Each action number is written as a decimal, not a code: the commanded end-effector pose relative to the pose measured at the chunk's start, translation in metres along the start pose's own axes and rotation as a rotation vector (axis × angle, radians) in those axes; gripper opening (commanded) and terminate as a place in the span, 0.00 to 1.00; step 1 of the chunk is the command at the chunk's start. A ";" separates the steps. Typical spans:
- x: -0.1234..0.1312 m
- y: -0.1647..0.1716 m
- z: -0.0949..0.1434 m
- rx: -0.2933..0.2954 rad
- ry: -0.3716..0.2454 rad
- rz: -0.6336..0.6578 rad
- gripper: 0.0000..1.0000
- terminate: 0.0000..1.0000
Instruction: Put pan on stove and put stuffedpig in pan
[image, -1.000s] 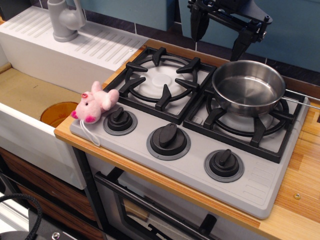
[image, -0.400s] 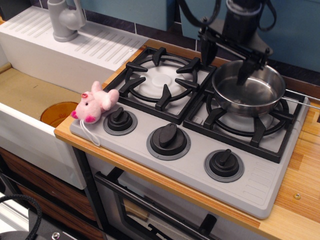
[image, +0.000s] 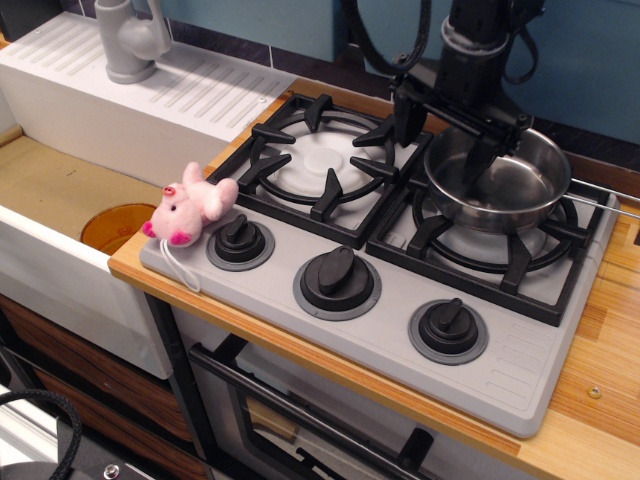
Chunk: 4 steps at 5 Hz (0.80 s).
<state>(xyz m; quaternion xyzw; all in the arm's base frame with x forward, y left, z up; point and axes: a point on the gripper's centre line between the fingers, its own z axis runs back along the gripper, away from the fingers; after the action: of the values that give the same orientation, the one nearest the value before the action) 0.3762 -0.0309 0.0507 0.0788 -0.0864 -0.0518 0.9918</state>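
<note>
A grey faucet is standing on a white ribbed drainboard at the far left, with an orange drain ring showing in the tan sink basin below it. The stuffedpig is lying on the left front corner of the stove, just beside the leftmost of three black knobs, its white string loop trailing over the grey surface toward the wooden counter. The left burner grate is sitting bare. Over the right burner, the pan is resting on its grate, its thin wire handle reaching off toward the right edge. The black gripper is hanging over the pan's left rim with its fingers spread apart, one finger outside the wall and the other dipping inside the pan, not closing on anything.
</note>
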 end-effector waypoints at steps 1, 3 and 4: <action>-0.002 -0.006 0.023 0.002 0.004 -0.004 0.00 0.00; -0.001 -0.005 0.030 0.023 -0.010 -0.022 0.00 0.00; 0.000 -0.002 0.037 0.014 0.005 -0.029 0.00 0.00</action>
<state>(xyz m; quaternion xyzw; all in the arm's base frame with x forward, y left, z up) 0.3598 -0.0376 0.0583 0.0908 -0.0400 -0.0657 0.9929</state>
